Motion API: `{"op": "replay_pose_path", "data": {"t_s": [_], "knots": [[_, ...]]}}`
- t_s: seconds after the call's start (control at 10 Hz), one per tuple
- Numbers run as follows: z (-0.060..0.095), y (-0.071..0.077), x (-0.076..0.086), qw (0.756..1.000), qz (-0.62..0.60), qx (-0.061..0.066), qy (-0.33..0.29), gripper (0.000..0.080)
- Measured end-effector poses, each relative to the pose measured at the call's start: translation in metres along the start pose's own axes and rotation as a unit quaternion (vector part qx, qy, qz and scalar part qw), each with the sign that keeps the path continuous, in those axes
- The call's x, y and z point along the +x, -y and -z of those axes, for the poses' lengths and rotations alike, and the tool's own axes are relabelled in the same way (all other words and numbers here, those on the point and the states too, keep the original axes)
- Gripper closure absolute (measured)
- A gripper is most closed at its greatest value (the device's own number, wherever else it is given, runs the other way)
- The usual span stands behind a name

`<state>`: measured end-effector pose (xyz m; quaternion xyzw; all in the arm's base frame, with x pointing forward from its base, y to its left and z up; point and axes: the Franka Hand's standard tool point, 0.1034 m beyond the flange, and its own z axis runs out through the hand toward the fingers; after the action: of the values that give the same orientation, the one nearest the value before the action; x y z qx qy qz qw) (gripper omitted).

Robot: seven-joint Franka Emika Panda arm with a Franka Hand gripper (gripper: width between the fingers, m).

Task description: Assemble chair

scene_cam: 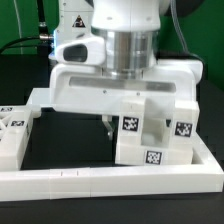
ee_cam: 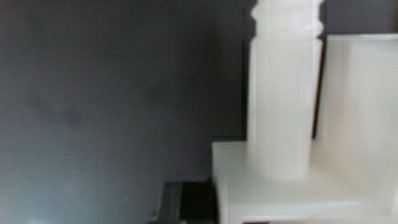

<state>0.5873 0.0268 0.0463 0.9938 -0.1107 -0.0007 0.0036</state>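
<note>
- Chair parts, main cluster (scene_cam: 150, 140): one chunky white group stands on the black table (scene_cam: 70, 145), right of centre in the exterior view and directly under the arm.
- Tags (scene_cam: 130, 125): three black-and-white square tags show on this cluster. Two are side by side on its upper blocks and one is lower, on the front block.
- Left group (scene_cam: 12, 140): a second lot of white tagged chair parts lies at the exterior view's left edge, well apart from the cluster. The frame cuts it off, so I cannot count its pieces.
- Post (ee_cam: 285, 90): the wrist view shows one round white post standing upright on one white block (ee_cam: 263, 185).
- Slab (ee_cam: 361, 100): one flat white slab stands upright just beside the post, with a narrow dark gap between them.
- Gripper (scene_cam: 115, 115): its broad white body hangs just above the top of the cluster. The jaws are nearly together. The cluster largely hides the fingertips, and I cannot tell whether they pinch anything.
- Border rail (scene_cam: 110, 182): one long white L-shaped rail runs along the front and turns back at the exterior view's right. The cluster sits inside that corner, near the front run. I cannot tell whether they touch.
- Robot arm (scene_cam: 125, 35): one glossy white arm comes down from the top of the exterior view.
</note>
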Motion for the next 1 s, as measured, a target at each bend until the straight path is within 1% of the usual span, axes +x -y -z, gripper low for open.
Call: {"op": "replay_pose_path", "data": {"t_s": [0.1, 0.2, 0.3, 0.4, 0.5, 0.6, 0.7, 0.8, 0.9, 1.0], "knots": [[0.014, -0.005, 0.001, 1.0, 0.012, 0.004, 0.006, 0.0763], [0.026, -0.012, 0.003, 1.0, 0.018, 0.009, 0.013, 0.0764], [0.028, -0.015, 0.003, 1.0, 0.015, 0.01, 0.02, 0.0764], [0.026, -0.014, 0.002, 1.0, 0.015, 0.009, 0.024, 0.0764], [0.024, -0.016, -0.005, 0.998, 0.015, 0.007, 0.055, 0.0764], [0.025, -0.018, -0.008, 0.995, 0.013, 0.004, 0.097, 0.0764], [0.024, -0.019, -0.005, 0.993, 0.019, 0.002, 0.118, 0.0764], [0.026, -0.022, -0.014, 0.983, 0.043, 0.003, 0.181, 0.0764], [0.029, -0.028, -0.017, 0.972, 0.051, 0.005, 0.229, 0.0764], [0.033, -0.034, -0.02, 0.963, 0.056, 0.007, 0.263, 0.0764]]}}
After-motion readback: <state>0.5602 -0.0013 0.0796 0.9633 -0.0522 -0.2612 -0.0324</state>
